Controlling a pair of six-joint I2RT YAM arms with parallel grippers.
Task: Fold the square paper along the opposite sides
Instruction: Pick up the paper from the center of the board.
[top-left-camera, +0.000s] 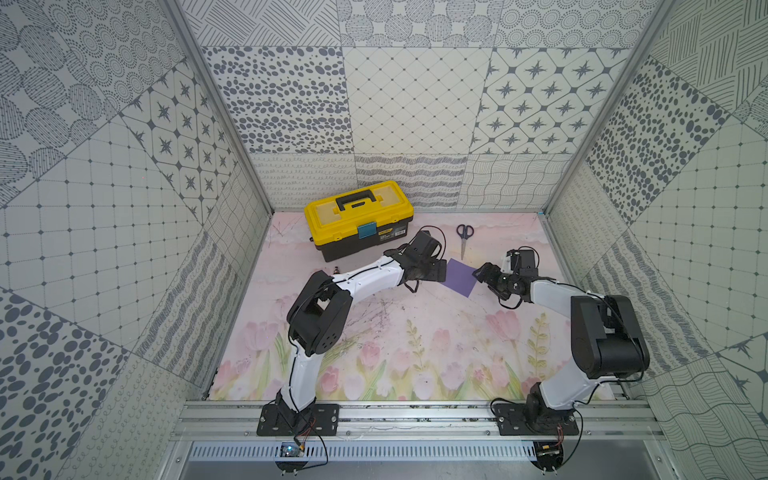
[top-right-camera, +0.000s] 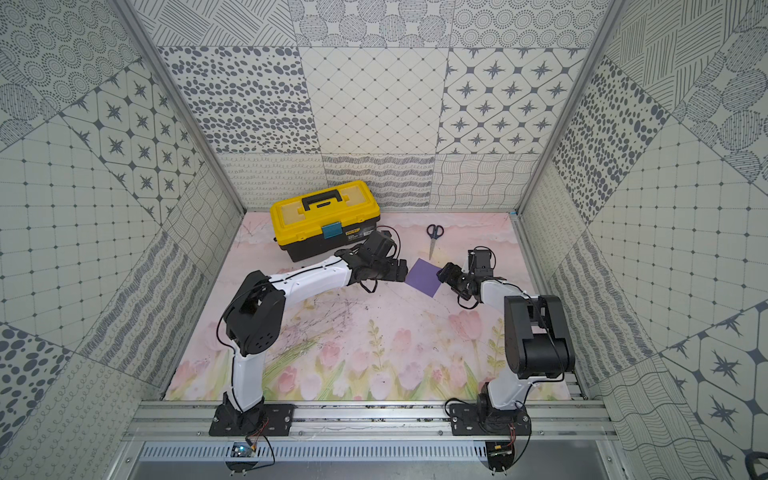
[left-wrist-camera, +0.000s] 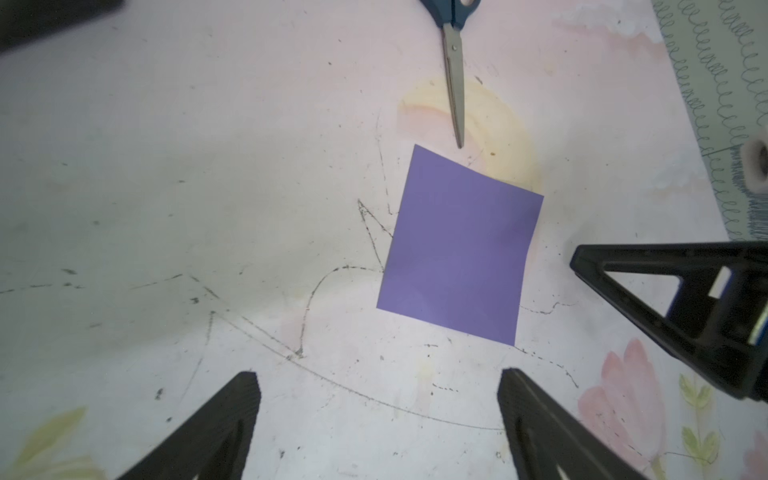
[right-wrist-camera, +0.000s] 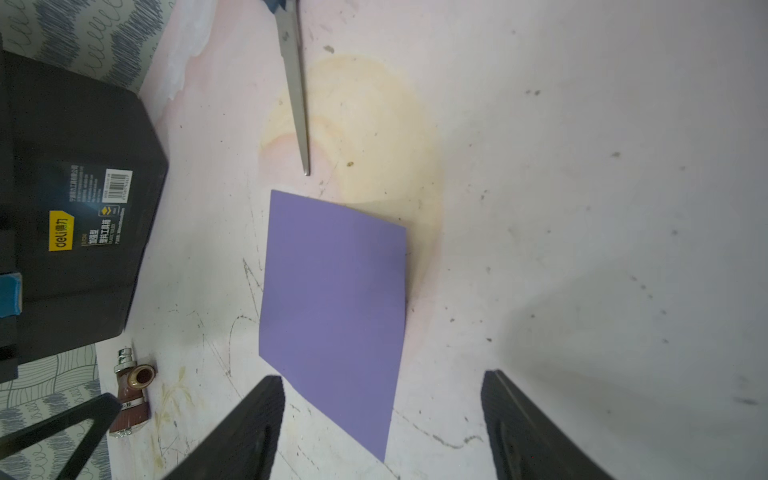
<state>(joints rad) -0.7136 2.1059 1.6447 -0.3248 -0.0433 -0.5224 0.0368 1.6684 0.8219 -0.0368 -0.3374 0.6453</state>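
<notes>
The square paper (top-left-camera: 460, 276) (top-right-camera: 424, 277) is a plain purple sheet lying flat on the floral mat, turned so its corners point toward the arms. My left gripper (top-left-camera: 439, 270) (left-wrist-camera: 377, 374) hovers just off its left corner, open, with only bare mat between the fingers. My right gripper (top-left-camera: 481, 275) (right-wrist-camera: 382, 376) is at the opposite corner, open. In the right wrist view the near corner of the paper (right-wrist-camera: 336, 307) lies between and below the fingers, and neither finger is closed on it. In the left wrist view the whole paper (left-wrist-camera: 461, 245) shows.
Blue-handled scissors (top-left-camera: 464, 239) (left-wrist-camera: 453, 83) lie just behind the paper, tips toward it. A yellow-lidded toolbox (top-left-camera: 359, 212) stands at the back left. A small brown valve fitting (right-wrist-camera: 133, 390) lies in front of it. Patterned walls enclose the mat on three sides.
</notes>
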